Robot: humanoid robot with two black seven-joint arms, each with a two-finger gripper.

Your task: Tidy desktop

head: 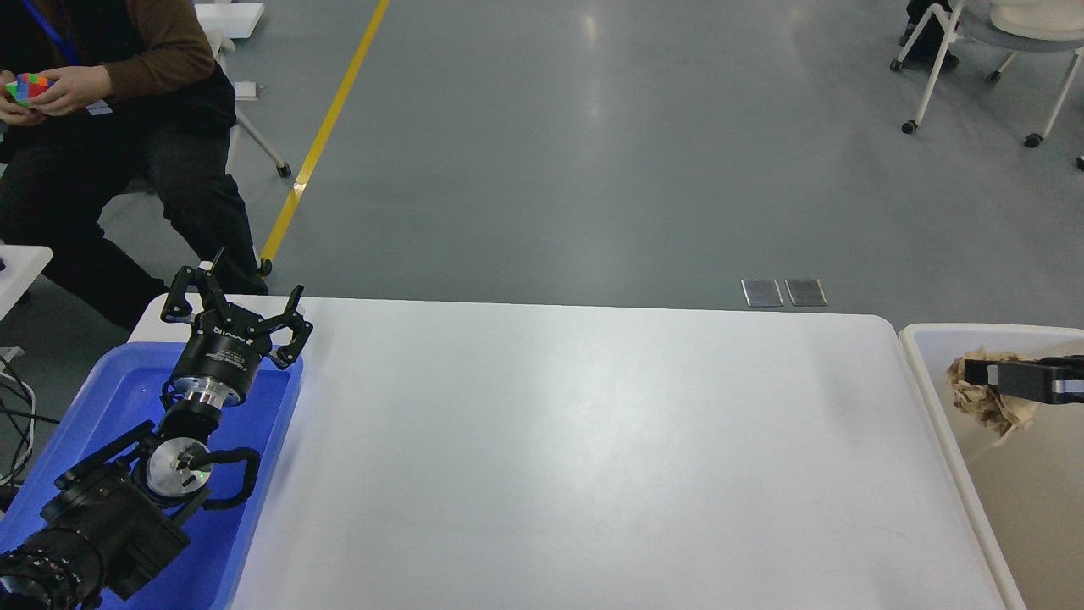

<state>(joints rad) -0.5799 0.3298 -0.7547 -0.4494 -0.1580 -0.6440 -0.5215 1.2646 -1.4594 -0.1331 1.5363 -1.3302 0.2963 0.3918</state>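
The white worktop (pixel 576 449) fills the middle of the view, its surface bare between a blue tray (pixel 102 398) at its left end and a beige-white bin (pixel 931 373) at its right. The left pincer (pixel 241 307) hangs above the tray's far edge with fingers spread apart, gripping nothing. The right pincer (pixel 974 371) reaches in over the bin, closed on a crumpled brown paper wad (pixel 987 405).

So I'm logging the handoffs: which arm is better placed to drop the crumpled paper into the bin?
Right. The right gripper is shut on the crumpled paper and hangs over the bin. The left gripper is open above the blue tray, across the desktop.
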